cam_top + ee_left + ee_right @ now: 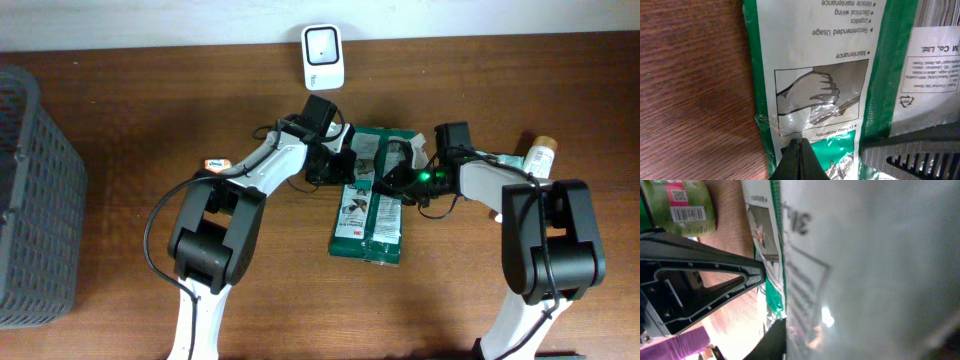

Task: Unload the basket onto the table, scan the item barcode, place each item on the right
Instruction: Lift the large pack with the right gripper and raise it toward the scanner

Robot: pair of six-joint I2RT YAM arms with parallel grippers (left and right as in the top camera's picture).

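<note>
Where the two arms meet over the middle of the brown wooden counter (120,100), both claws sit on the same packet. Largest of the loose things is a grey slotted basket (35,200), well away to the outer side of the left claw (338,166), at the counter's edge. Next is the green and white packet (368,225), the thing to be scanned, which lies flat with its upper end under both claws and the rest stretching away below them. The left claw is fully closed, its tips pressed together on the packet's printed face near a picture of a gloved hand; whether a fold of wrapping is nipped between them cannot be told. The right claw (393,181) is at the packet's upper right. Its wrist view shows one black finger (705,275) tight against the shiny wrap and the other hidden, so I cannot tell whether it grips. A white scanner (323,56) stands beyond both claws by the wall. A tan-capped bottle (538,155) lies behind the right claw, beside its arm. A small orange and white object (216,163) lies behind the left claw.
</note>
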